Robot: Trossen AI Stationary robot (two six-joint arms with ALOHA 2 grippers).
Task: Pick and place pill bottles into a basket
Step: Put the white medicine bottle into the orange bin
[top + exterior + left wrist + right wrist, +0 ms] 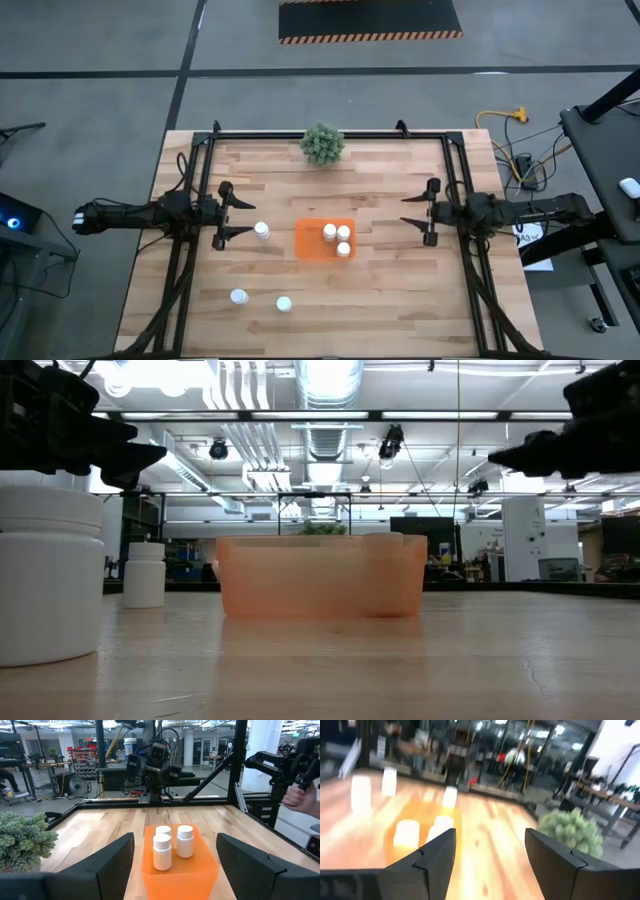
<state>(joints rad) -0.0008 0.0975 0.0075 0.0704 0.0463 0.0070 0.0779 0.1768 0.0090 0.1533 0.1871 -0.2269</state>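
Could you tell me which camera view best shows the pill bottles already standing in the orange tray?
The left wrist view: three bottles stand upright, sharp and close in the orange tray. The high view shows them small, as white caps from above. The low view hides them behind the tray's wall. The right wrist view shows only blurred white shapes.

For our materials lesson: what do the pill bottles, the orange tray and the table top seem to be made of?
Pill bottles: likely opaque white plastic, smooth with a slight sheen. Orange tray: probably thin plastic, since light glows through its walls in the low view. Table top: wood, with visible plank seams and grain, slightly glossy.
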